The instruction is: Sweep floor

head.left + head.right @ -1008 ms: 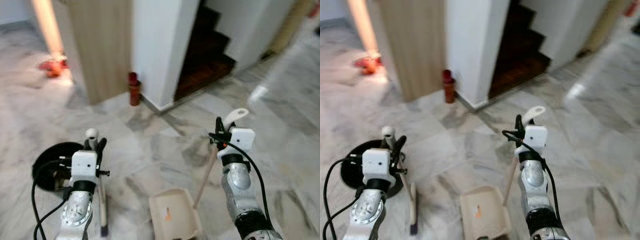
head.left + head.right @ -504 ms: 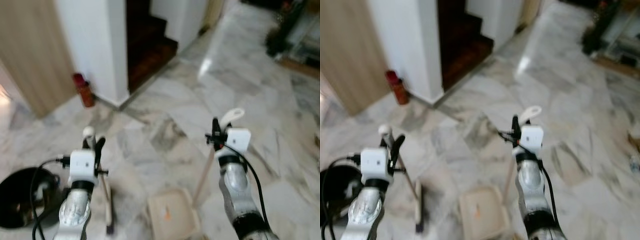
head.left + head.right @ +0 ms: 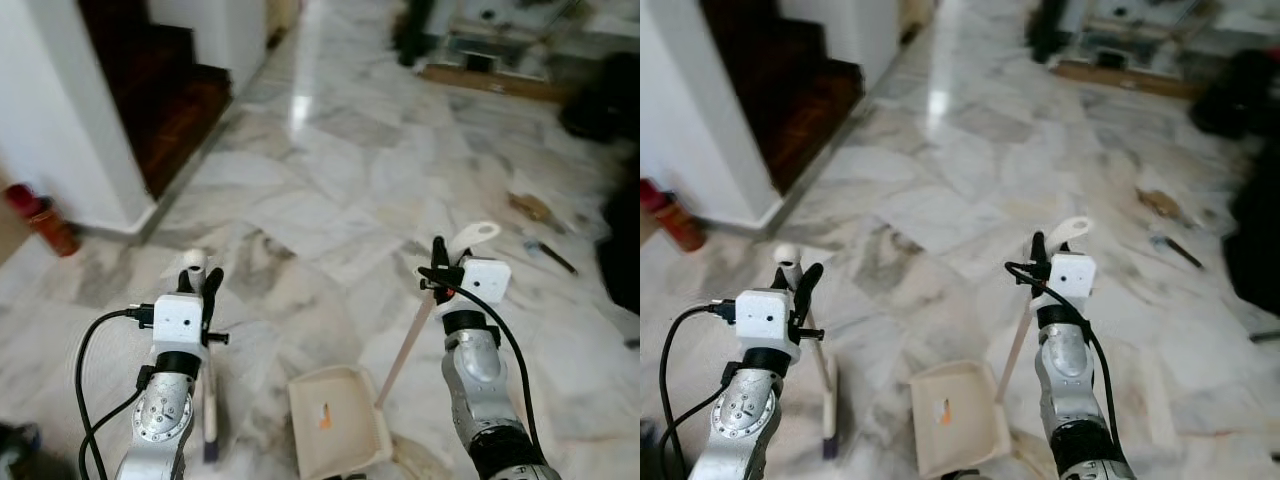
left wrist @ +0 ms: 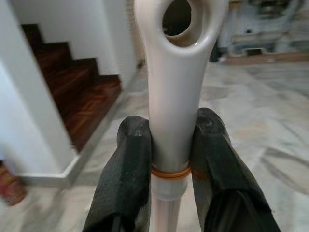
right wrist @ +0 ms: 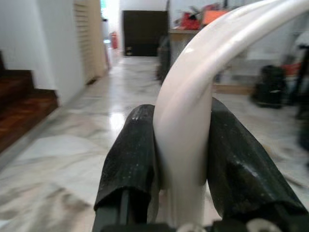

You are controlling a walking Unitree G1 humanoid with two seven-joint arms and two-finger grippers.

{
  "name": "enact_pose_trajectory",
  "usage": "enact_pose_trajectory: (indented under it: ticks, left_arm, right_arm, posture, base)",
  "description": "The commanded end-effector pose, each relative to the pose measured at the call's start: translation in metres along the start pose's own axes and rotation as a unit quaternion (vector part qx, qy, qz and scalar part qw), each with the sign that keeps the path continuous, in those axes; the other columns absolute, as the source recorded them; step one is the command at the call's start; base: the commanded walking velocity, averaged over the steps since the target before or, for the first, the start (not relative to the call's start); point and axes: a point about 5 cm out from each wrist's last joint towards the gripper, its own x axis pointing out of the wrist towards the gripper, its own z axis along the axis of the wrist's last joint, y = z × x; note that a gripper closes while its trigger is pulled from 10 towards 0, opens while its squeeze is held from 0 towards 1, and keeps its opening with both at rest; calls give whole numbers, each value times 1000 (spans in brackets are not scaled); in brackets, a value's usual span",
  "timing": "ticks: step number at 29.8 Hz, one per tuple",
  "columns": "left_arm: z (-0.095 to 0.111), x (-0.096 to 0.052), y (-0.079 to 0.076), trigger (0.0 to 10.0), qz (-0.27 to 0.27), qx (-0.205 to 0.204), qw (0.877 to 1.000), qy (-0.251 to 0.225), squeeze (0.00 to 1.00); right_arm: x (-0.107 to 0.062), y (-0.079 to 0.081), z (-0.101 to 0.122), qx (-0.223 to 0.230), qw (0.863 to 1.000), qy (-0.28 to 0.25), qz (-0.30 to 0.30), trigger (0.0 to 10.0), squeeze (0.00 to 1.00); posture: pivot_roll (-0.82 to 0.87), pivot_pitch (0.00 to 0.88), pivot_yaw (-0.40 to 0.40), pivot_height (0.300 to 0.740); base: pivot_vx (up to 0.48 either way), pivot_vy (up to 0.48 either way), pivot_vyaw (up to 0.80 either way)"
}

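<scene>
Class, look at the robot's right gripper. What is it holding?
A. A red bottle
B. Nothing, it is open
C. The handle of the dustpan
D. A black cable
C: the right gripper is shut on the pale handle that slants down to the dustpan on the floor.

One broom [image 3: 208, 400], one dustpan [image 3: 335, 432] and one red bottle [image 3: 40, 219] are showing on the floor [image 3: 340, 180]

Open marble floor [image 3: 330, 170] lay ahead of me. A white wall corner [image 3: 60, 130] and dark stairs [image 3: 165, 95] blocked my left; litter [image 3: 530, 207] and dark objects [image 3: 605, 95] crowded my right.
</scene>
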Motion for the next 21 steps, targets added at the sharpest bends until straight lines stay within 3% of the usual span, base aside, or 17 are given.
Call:
enact_pose_trajectory:
  ticks: [1,21]
  left_arm:
    - [4,0,-1,10000,-3,0,1000,-9,31]
    - [2,1,-5,10000,-9,-13,1000,-7,20]
  right_arm:
    - [3,-1,7,-2,1000,-15,-1,10000,0]
    - [2,2,5,0,1000,-12,1,10000,0]
  posture:
    - [13,125,-38,740]
    - [12,89,-41,740]
  base:
    - [0,0,-800]
    - [0,0,-800]
